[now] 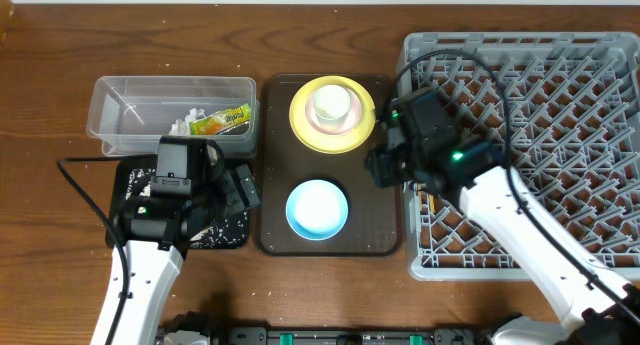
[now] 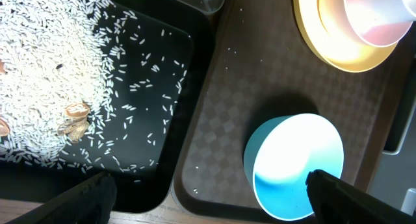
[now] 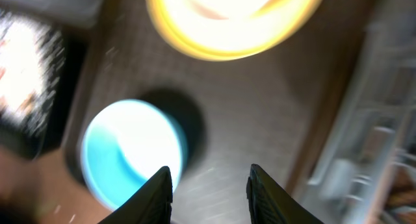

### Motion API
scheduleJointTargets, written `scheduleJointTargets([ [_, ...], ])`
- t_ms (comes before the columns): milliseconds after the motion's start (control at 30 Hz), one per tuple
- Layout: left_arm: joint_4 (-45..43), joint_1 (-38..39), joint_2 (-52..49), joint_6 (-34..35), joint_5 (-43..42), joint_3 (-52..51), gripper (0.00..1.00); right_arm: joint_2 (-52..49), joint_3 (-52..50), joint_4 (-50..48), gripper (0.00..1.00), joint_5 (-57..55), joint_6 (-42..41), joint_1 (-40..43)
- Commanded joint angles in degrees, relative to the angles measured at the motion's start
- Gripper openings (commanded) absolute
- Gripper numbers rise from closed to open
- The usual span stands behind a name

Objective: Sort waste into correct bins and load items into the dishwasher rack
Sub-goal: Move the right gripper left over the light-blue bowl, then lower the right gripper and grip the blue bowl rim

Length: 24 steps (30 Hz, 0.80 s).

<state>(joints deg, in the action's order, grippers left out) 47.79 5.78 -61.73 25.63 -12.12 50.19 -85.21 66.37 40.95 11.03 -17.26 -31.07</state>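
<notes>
Going for the light blue bowl (image 1: pixel 317 207), upright on the front half of the brown serving tray (image 1: pixel 272 155), right gripper (image 3: pixel 209 173) still opening on the way. Calls for straddling the rim, pinching, then lifting across to the dishwasher rack (image 1: pixel 540 75). Parks the left gripper (image 2: pixel 209 178), spread, over the black tray (image 2: pixel 188 74).

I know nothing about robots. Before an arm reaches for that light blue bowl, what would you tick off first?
1. Right arm's fingers apart and empty: ok.
2. Left arm's fingers apart and empty: ok.
3. Light blue bowl upright with nothing in it: ok.
4. Dishwasher rack has free pegs: ok, no dishes in the part that shows.
5. Wrapper and tissue inside the clear tub: ok.
6. All rice in the black tray: not ok, a few grains lie on the brown serving tray.
</notes>
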Motion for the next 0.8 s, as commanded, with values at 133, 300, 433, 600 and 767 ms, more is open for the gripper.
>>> scheduleJointTargets([
  [133, 0.11, -0.26, 0.02, -0.33, -0.42, 0.94, 0.96, 0.44, 0.63, -0.09, 0.37, 1.9, 2.56, -7.13],
  [300, -1.6, -0.26, 0.0, -0.33, 8.46, 0.94, 0.96, -1.14, 0.63, -1.11, 0.37, 1.86, 2.56, -11.54],
  [433, -1.75, -0.26, 0.0, -0.33, 16.06, 0.94, 0.96, -3.28, 0.63, -2.34, 0.37, 1.79, 2.58, -14.34],
  [600, -1.77, -0.24, 0.0, -0.31, 16.46, 0.94, 0.96, -6.14, 0.63, -4.96, 0.38, 1.84, 2.58, -17.38],
  [767, -3.93, -0.26, 0.0, -0.35, 20.7, 0.94, 0.96, -9.86, 0.63, -9.38, 0.39, 1.88, 4.31, -20.26],
])
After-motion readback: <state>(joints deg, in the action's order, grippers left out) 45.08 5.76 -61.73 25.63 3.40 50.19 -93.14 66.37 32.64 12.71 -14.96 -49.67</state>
